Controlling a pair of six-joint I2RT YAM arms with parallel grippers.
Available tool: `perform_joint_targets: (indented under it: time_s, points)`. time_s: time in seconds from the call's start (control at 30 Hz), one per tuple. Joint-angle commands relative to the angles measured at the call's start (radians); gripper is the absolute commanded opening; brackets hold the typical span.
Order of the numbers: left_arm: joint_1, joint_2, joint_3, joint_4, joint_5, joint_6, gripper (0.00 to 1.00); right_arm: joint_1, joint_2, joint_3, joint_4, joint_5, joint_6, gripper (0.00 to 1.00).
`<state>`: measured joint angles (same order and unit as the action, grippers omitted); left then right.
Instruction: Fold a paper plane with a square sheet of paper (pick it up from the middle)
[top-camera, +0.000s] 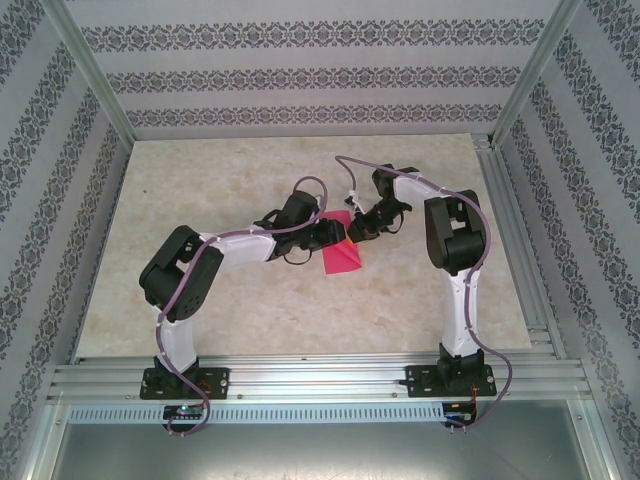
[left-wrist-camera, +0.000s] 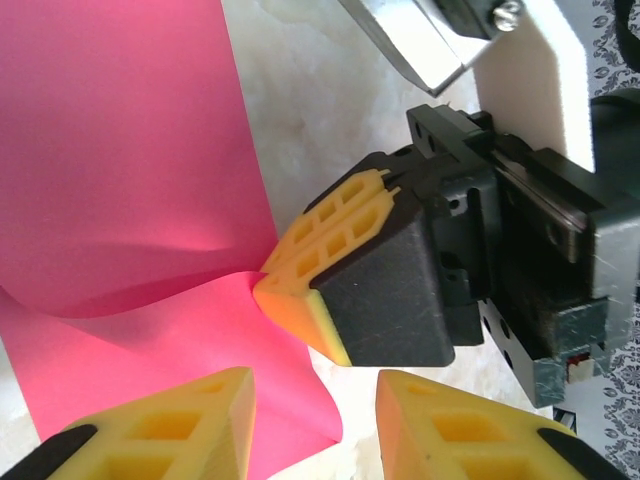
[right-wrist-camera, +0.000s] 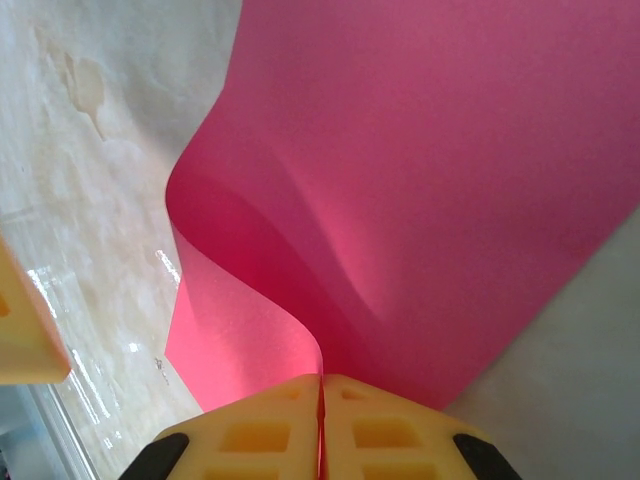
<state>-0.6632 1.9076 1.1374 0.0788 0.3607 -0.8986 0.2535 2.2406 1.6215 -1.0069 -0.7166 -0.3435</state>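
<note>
Pale beige, marble-patterned tabletop (top-camera: 250, 300), glossy enough to throw back light in the right wrist view. Around it, walls (top-camera: 300, 80) papered in grey-and-white ornamental bands, with an aluminium frame (top-camera: 320, 378) along the near edge and up the corners. Bolted to that near rail, left arm (top-camera: 190, 280) and right arm (top-camera: 455, 240), both white and black, both bent inward toward the middle of the table, purple-grey cables (top-camera: 300, 185) looped along them. Between the 2 wrists, near the centre of the tabletop, the magenta-pink sheet of paper (top-camera: 340, 258), one part flat on the surface, another part raised. In the right wrist view, right gripper (right-wrist-camera: 321, 400) clamped on the sheet's edge, its 2 yellow pads (right-wrist-camera: 250, 440) pressed together with only the paper between. From that pinch, paper bowed upward in a smooth bulge, no sharp crease visible. Same pinch in the left wrist view: right gripper's tips at the sheet's right edge, a soft ridge running leftward from them. Left gripper (left-wrist-camera: 315, 430) low over the near corner of the sheet, its 2 yellow fingers (left-wrist-camera: 170, 435) spread apart, nothing clamped. Contact with the paper there impossible to tell. Both grippers just beside each other, tips close, apart as far as visible.
</note>
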Motion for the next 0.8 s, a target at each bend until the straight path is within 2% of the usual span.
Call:
perform_joint_targets:
  time_s: [0.0, 0.5, 0.77]
  points:
    - [-0.012, 0.021, 0.025, 0.022, 0.010, 0.004, 0.38, 0.001, 0.016, 0.026, -0.013, -0.029, -0.029, 0.10]
    - [-0.013, 0.101, 0.034, 0.117, 0.030, -0.080, 0.35, -0.005, 0.024, 0.027, -0.016, -0.031, -0.022, 0.10]
    - [-0.014, 0.119, 0.043, 0.124, 0.028, -0.078, 0.36, -0.008, 0.025, 0.026, -0.011, -0.032, -0.014, 0.10]
